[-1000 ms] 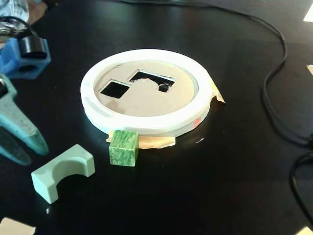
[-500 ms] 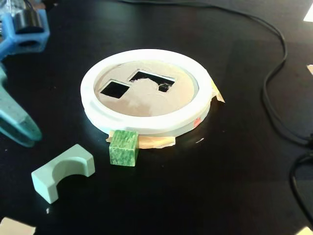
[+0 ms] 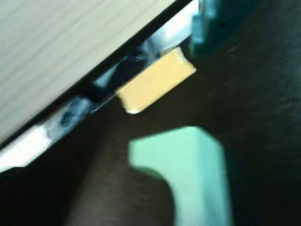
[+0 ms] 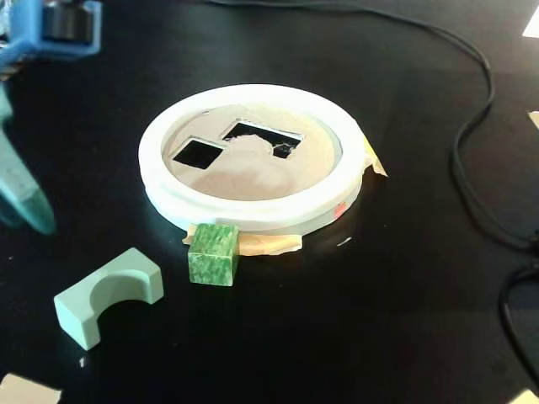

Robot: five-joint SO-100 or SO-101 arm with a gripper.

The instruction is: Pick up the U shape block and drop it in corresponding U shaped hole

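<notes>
The pale mint U shape block [image 4: 108,296] lies on the black table at the front left, arch facing the front right. It also fills the lower middle of the blurred wrist view [image 3: 197,174]. The U shaped hole [image 4: 261,139] is a dark cutout in the tan disc inside the white rim [image 4: 253,210]. My gripper [image 4: 25,210] hangs at the left edge, above and behind the block, touching nothing. Only one teal finger [image 4: 17,181] shows, so its opening is unclear. A teal part of the gripper [image 3: 211,23] shows at the top right of the wrist view.
A marbled green cube [image 4: 212,255] sits against the rim's front on a piece of tan tape [image 4: 269,244]. A square hole [image 4: 196,152] lies left of the U hole. Black cables [image 4: 472,126] run along the right. A yellow tape piece [image 3: 157,80] lies by the table edge.
The gripper has moved up and toward the left edge in the fixed view. The U block, cube and disc have not moved.
</notes>
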